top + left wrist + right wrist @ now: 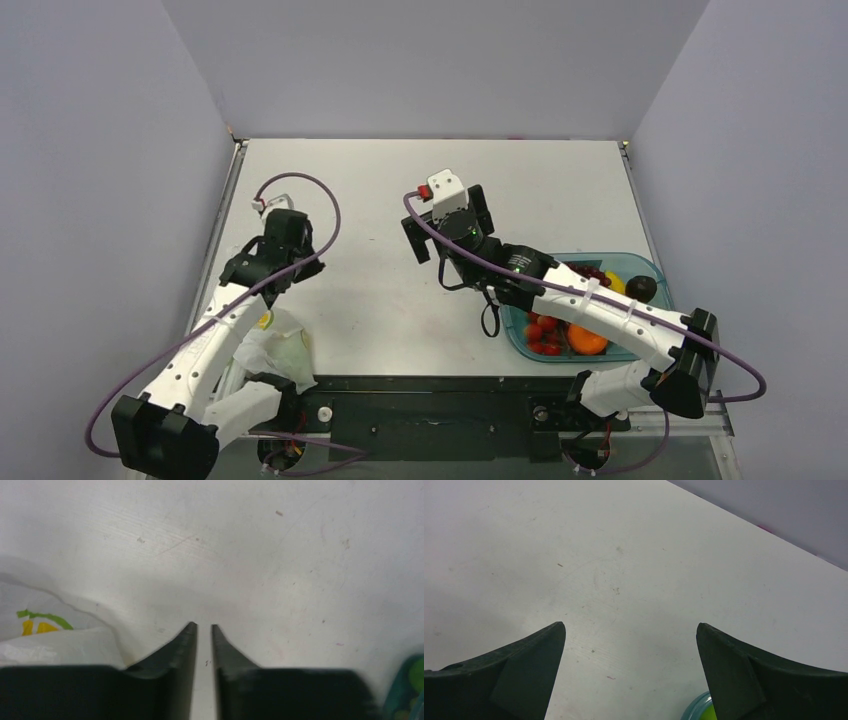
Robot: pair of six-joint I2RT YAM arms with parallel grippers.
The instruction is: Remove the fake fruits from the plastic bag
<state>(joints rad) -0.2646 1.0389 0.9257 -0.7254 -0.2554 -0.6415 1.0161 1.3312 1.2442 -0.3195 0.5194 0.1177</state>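
Note:
The plastic bag [281, 352] lies crumpled at the near left by the left arm's base; what it holds does not show. Its lemon print shows in the left wrist view [45, 630]. The fake fruits lie in a teal tray [650, 265]: an orange [587, 340], strawberries [543, 331], a lemon [615, 283] and a dark fruit [641, 289]. My left gripper [287, 250] hovers over bare table beyond the bag, its jaws nearly together with nothing between them [204, 627]. My right gripper [447, 222] is wide open and empty [630, 626] over the table left of the tray.
The teal tray's rim with something green inside shows at the bottom of the right wrist view [696, 709] and at the right edge of the left wrist view [407, 690]. Grey walls enclose the table on three sides. The right arm reaches over the tray.

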